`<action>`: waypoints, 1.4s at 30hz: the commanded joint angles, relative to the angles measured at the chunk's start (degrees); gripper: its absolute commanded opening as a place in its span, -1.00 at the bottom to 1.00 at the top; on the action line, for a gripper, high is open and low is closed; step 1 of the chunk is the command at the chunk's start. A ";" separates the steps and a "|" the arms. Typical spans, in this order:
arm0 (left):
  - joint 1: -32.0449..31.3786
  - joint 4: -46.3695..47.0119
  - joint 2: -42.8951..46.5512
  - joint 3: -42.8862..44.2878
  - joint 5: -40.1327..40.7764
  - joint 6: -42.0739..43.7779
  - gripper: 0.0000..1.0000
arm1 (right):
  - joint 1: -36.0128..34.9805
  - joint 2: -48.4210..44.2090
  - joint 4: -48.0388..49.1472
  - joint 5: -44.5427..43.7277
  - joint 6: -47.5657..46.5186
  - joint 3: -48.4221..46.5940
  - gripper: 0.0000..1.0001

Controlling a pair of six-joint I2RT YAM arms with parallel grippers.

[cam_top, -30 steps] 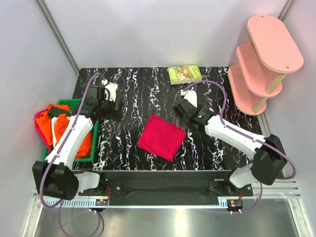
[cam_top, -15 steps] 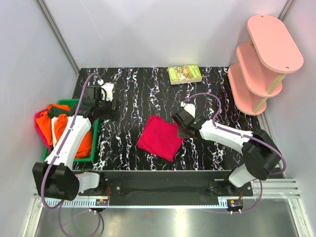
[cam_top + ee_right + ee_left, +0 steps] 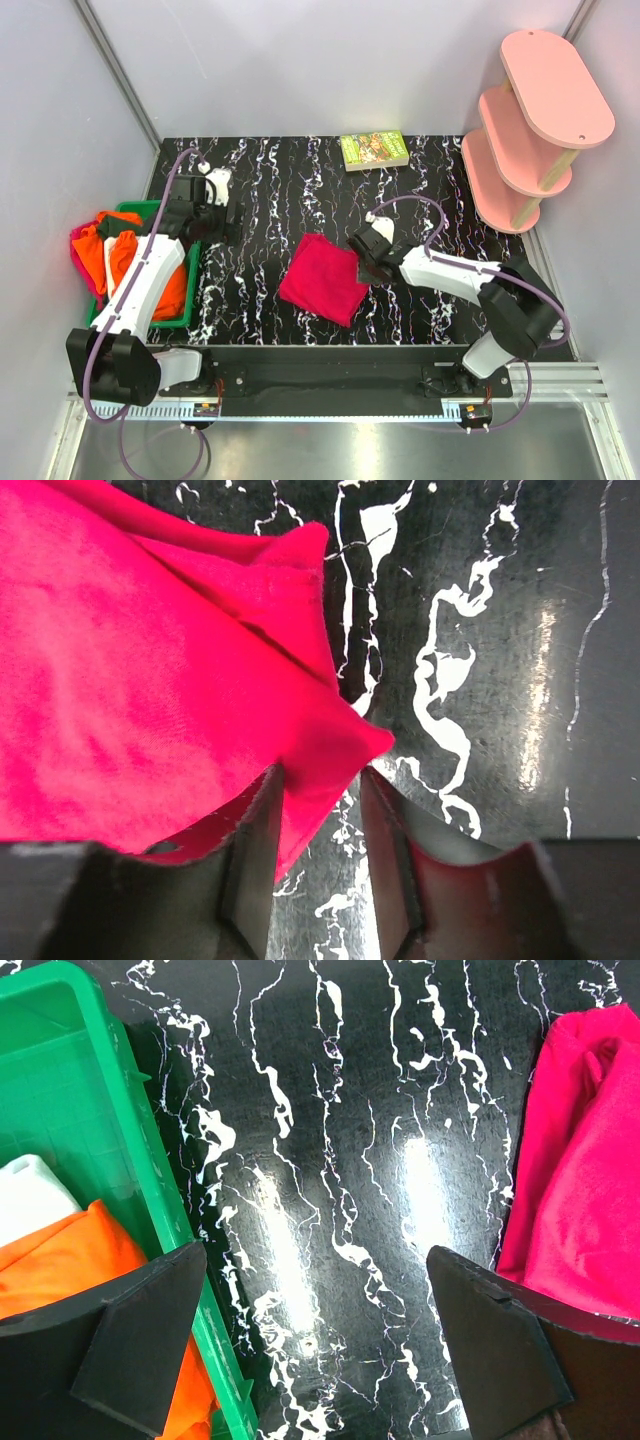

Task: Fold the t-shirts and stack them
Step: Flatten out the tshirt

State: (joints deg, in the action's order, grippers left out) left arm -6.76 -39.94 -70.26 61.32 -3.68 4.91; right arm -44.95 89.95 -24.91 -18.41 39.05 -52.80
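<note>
A folded crimson-red t-shirt (image 3: 322, 280) lies mid-table. My right gripper (image 3: 362, 265) is at its right corner, and in the right wrist view the gripper (image 3: 320, 780) is still partly open around that corner of the red cloth (image 3: 150, 680). Orange t-shirts (image 3: 120, 255) and a magenta-pink one (image 3: 78, 245) sit heaped in the green bin (image 3: 150, 210) at the left. My left gripper (image 3: 212, 212) hovers open beside the bin's far right corner. In the left wrist view the gripper (image 3: 315, 1270) has only bare table between its fingers, with orange cloth (image 3: 70, 1260) and white cloth (image 3: 30, 1195) to the left.
A small green-covered book (image 3: 374, 149) lies at the table's far edge. A pink three-tier shelf (image 3: 540, 120) stands at the back right. The bin's rim (image 3: 100, 1110) runs close along the left gripper's left finger.
My right gripper has moved left to the red t-shirt's right corner and narrowed onto it. The left gripper has shifted slightly to the left and stays open.
</note>
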 commanded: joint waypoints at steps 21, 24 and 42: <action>0.35 1.97 2.32 0.56 -0.62 -0.60 0.98 | -0.05 -6.81 -7.09 -14.99 -25.76 -52.27 -1.00; 0.35 1.97 3.02 0.38 -0.19 -0.34 0.98 | -0.32 -6.63 -6.39 -15.25 -28.57 -57.67 -1.00; 0.35 2.06 4.60 0.38 -0.36 -0.78 0.98 | -27.36 14.83 -9.69 -28.76 -53.53 -89.40 -1.00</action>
State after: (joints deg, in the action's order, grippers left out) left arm -6.76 -39.92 -67.44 60.82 -3.70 4.51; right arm -63.88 104.20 -42.26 -39.62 -0.19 -138.82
